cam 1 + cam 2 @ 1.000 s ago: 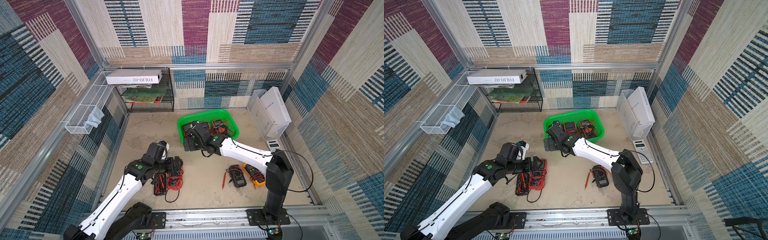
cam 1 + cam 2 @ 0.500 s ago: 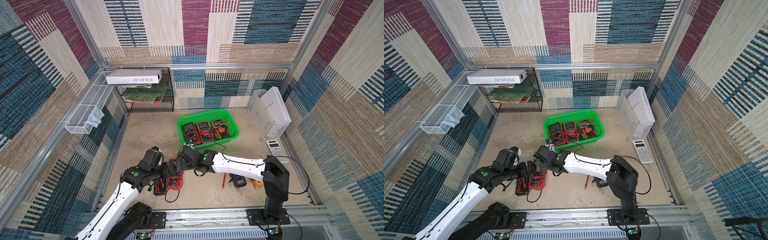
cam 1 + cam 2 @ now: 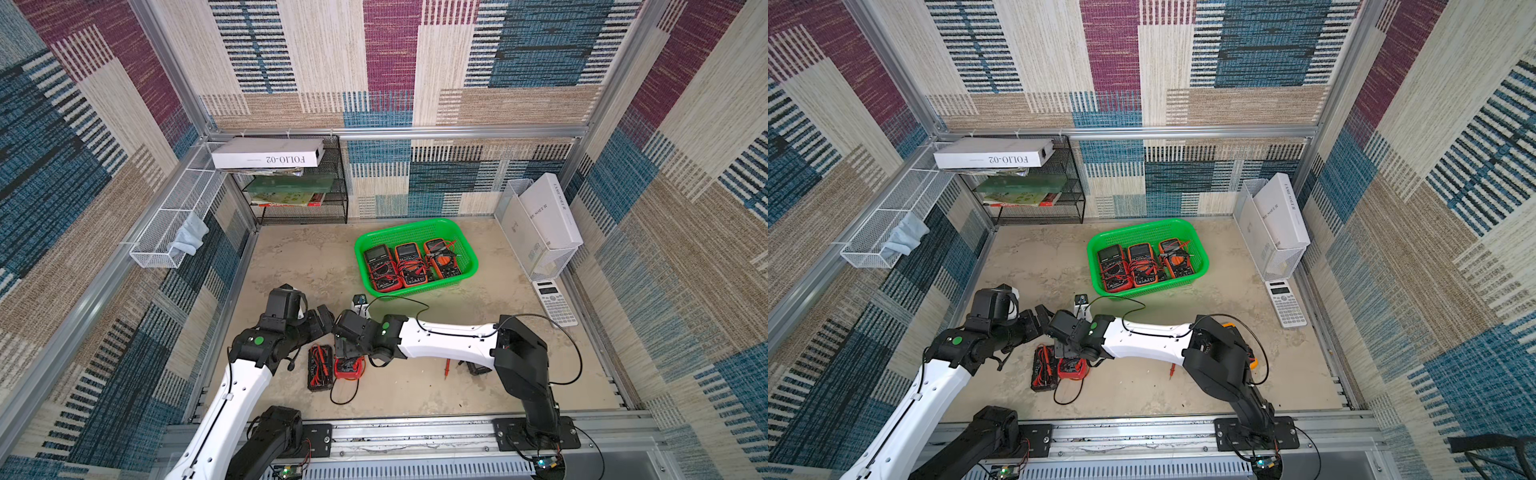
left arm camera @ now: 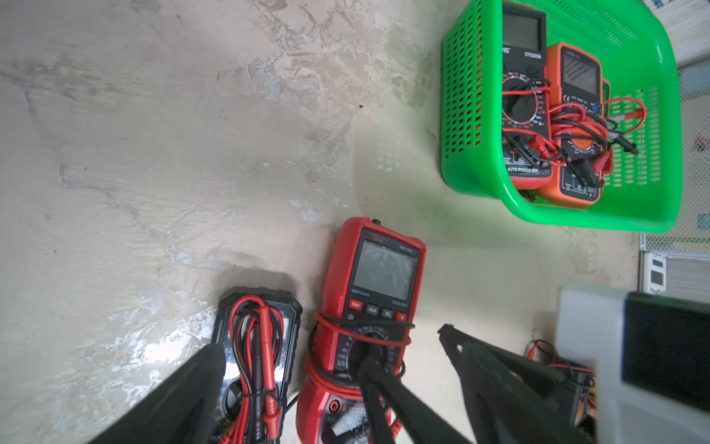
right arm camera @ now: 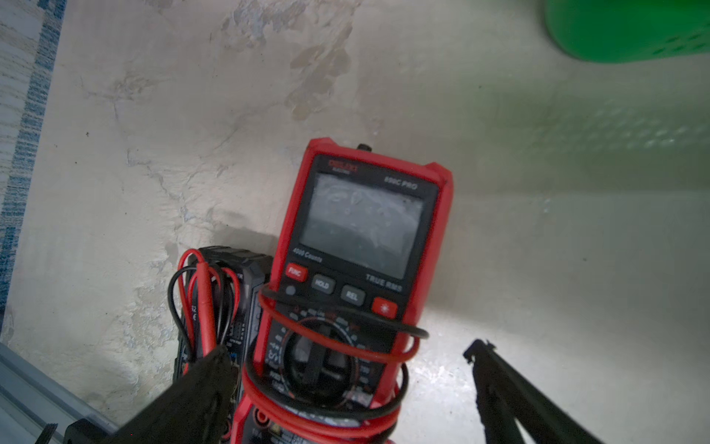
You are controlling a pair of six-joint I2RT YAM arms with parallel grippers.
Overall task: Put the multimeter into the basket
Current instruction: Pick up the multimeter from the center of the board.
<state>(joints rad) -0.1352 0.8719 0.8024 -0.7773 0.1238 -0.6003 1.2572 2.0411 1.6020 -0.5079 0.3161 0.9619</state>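
Note:
The green basket [image 3: 409,226] [image 3: 1142,226] stands at the back of the table with three multimeters lying abreast in it. On the table near the front lies a red multimeter [image 3: 348,368] [image 3: 1072,368] [image 5: 365,238] with its leads wound round it, beside a black multimeter [image 3: 320,368] [image 4: 255,338]. My right gripper [image 5: 345,355] [image 3: 345,353] is open and low over the red one. One finger stands over the black meter, the other over bare table. My left gripper [image 4: 328,344] [image 3: 326,322] hovers open just behind both meters, holding nothing.
A dark multimeter [image 3: 478,368] and a red probe [image 3: 448,368] lie under the right arm. A calculator [image 3: 555,301] and a mesh holder with white boxes [image 3: 544,220] line the right side. A black rack [image 3: 299,195] and white wire basket [image 3: 174,224] stand back left.
My right arm has swung from the basket's near left corner to the front, down over the red multimeter. The left arm moved a little to the left.

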